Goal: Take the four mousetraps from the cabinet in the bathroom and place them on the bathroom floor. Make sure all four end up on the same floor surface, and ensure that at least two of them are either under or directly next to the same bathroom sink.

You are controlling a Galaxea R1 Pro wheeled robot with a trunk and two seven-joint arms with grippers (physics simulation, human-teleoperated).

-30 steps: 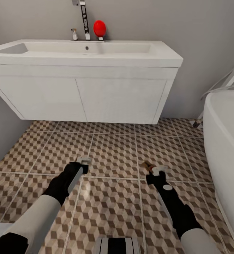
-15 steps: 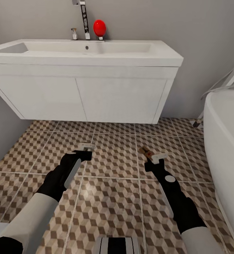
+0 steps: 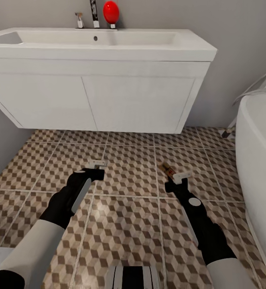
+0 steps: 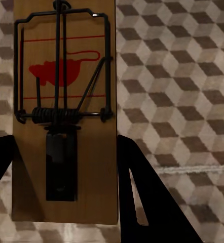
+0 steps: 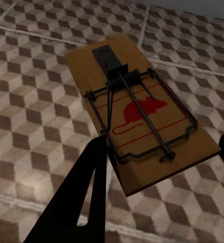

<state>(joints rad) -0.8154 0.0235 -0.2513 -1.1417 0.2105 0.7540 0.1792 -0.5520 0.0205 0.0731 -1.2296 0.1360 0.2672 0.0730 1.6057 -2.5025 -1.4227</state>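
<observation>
My left claw (image 3: pixel 97 163) grips one trap (image 4: pixel 65 111), my right claw (image 3: pixel 180 176) another trap (image 3: pixel 167 170), both low over the floor (image 3: pixel 128 176) before the sink (image 3: pixel 100 40). Released too high, either could bounce or snap.

Plain grey walls (image 3: pixel 237 36) back the room; a white bathtub (image 3: pixel 259 136) curves along the right side.

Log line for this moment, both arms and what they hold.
left gripper: shut on mousetrap | right gripper: shut on second mousetrap | both low over bathroom floor, before bathroom sink
</observation>
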